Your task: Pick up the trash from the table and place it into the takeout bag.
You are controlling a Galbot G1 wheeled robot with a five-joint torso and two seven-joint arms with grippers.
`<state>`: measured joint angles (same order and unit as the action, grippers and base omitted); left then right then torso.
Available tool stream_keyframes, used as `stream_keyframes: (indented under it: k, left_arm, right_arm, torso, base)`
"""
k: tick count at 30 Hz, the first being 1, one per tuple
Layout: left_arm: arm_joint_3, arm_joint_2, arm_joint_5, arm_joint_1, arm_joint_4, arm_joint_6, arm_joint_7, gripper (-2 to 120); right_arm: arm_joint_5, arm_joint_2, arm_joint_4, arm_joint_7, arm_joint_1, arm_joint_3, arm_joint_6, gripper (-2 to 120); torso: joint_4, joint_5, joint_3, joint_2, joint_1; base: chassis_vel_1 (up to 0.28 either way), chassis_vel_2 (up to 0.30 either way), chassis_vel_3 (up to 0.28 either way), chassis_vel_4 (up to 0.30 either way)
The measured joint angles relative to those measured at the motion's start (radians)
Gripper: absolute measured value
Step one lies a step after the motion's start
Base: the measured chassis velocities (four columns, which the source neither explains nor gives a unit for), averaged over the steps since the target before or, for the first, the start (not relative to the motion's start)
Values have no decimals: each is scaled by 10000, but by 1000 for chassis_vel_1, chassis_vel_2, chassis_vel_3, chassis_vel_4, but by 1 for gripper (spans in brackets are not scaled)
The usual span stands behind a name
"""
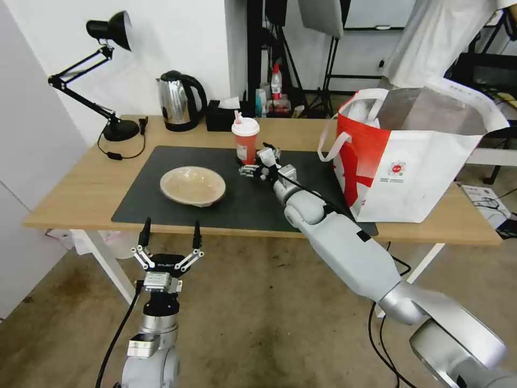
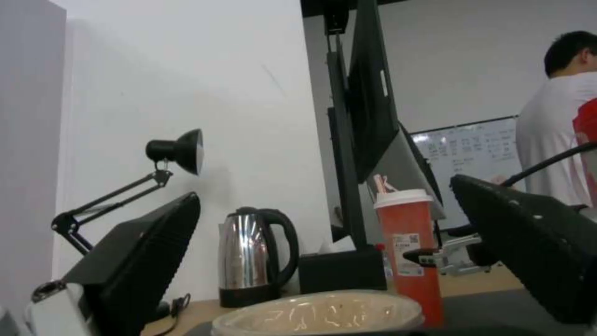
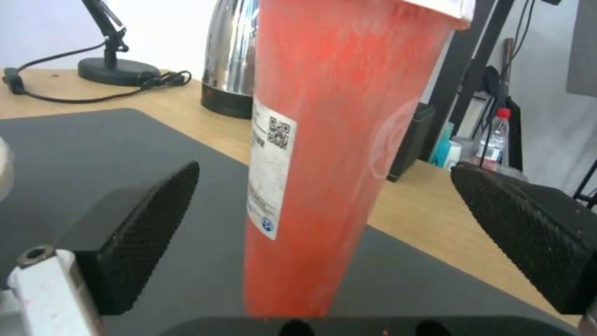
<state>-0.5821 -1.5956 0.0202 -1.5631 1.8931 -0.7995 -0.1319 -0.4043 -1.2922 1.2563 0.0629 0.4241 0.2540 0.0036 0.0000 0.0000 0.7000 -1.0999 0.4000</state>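
Right gripper [image 1: 253, 161] reached across the dark mat [image 1: 161, 183] on the table [image 1: 75, 188], jaws spread wide on either side of the upright red cup [image 1: 246, 141], not gripping it. Beige bowl [image 1: 193, 186] lay nearby; takeout bag [image 1: 420, 161] stood open. Left gripper [image 1: 169, 234] hovered open, empty, before the table edge.

The red drink cup [image 1: 246, 142], white-lidded with a straw, stands upright on the dark grey mat of the light-wood table [image 1: 81, 188]. The shallow beige bowl [image 1: 193, 185] sits upright on the mat, well apart from the cup and seemingly empty. The boxy white takeout bag [image 1: 414, 161] with its red side panel stands open at the table's right end.
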Motion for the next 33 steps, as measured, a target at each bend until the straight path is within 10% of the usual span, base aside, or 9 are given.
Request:
stream_keyframes:
  k: [33]
  left_arm:
    - [-8, 0, -1, -25, -58, 3, -4, 100]
  right_arm:
    - [-86, -609, -950, -110, -546, 55, 103, 100]
  torso:
    - [0, -1, 0, 0, 1]
  base:
    - [0, 0, 0, 0]
